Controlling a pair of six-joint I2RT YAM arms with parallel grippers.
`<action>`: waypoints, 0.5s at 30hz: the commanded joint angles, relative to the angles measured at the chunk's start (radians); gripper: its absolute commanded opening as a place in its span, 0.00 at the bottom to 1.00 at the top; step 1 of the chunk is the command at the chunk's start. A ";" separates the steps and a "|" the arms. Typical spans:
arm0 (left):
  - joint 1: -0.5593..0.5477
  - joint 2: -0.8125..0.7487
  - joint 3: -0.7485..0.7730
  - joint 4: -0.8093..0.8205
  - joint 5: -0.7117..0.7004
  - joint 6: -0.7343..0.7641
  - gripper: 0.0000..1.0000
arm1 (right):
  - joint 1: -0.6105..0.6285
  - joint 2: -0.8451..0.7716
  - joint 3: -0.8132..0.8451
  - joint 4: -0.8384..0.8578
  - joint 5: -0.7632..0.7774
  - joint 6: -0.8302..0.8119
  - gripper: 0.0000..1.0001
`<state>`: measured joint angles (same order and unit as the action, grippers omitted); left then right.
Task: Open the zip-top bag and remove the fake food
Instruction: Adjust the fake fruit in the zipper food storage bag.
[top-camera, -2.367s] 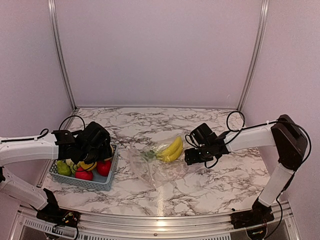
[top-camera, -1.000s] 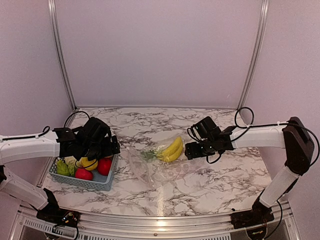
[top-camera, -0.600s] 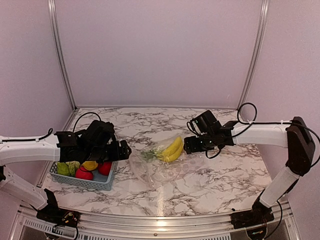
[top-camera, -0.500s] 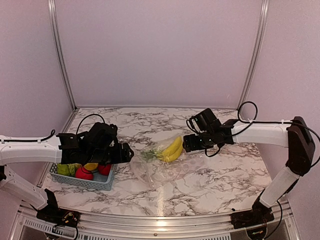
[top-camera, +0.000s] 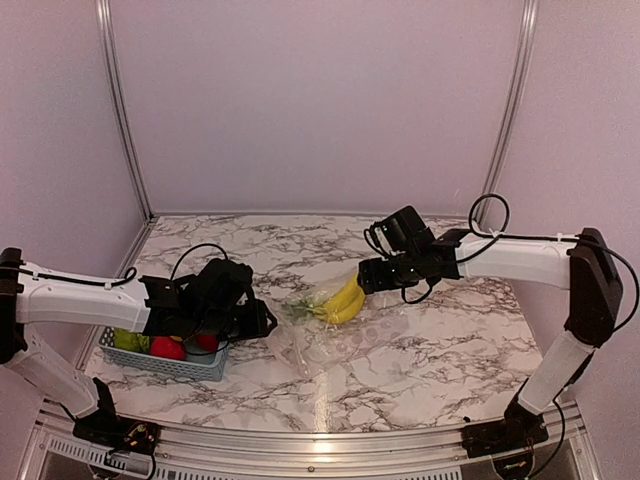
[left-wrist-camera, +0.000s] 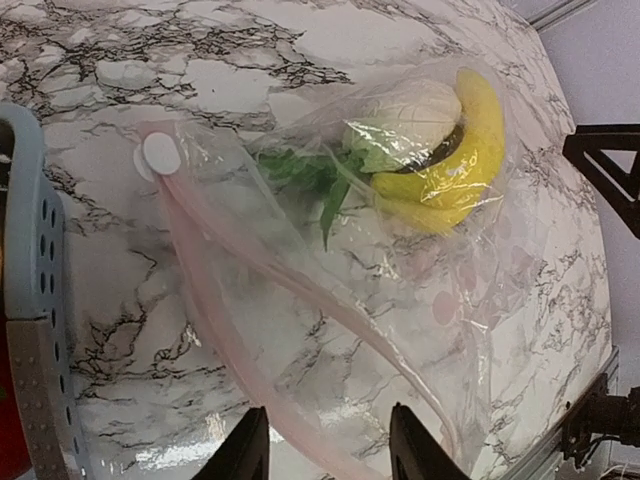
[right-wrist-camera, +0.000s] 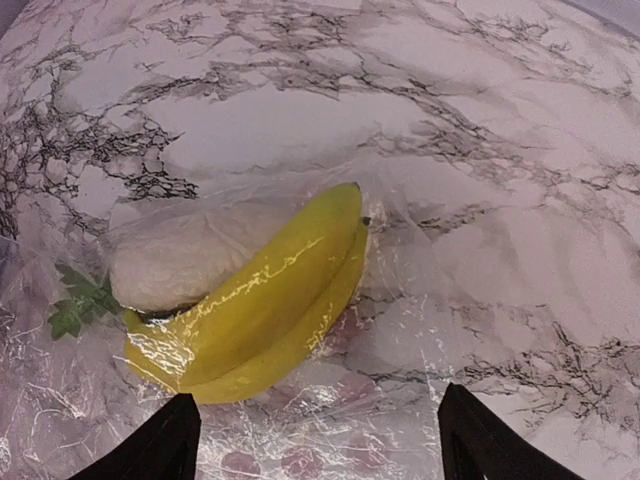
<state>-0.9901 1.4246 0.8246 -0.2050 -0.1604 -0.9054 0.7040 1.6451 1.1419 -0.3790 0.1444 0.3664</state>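
Zip-top bag (left-wrist-camera: 400, 300) lying flat on the marble bench (top-camera: 430, 350), bananas (right-wrist-camera: 260, 310) inside.
Left pincer (left-wrist-camera: 330, 450) is above its pink zip strip (left-wrist-camera: 205, 300), jaws apart; right pincer (right-wrist-camera: 315, 440) hangs released above the bananas.

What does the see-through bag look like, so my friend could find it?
Start at the marble table; near its middle, beside the light blue basket, lies the zip-top bag. It is clear, crinkly plastic, almost invisible on the marble, and it holds yellow bananas and a pale leafy vegetable. Unlike the basket, you can see straight through it.
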 joint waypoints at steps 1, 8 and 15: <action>-0.008 0.055 -0.019 0.090 0.049 -0.023 0.41 | 0.014 0.040 0.068 -0.020 0.014 -0.008 0.78; -0.011 0.123 -0.031 0.232 0.089 -0.025 0.40 | 0.031 0.108 0.143 -0.015 0.005 -0.025 0.73; -0.010 0.228 -0.002 0.307 0.126 -0.037 0.28 | 0.071 0.216 0.252 -0.033 -0.002 -0.053 0.63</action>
<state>-0.9958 1.6016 0.8036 0.0174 -0.0696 -0.9352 0.7490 1.8069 1.3201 -0.3859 0.1421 0.3370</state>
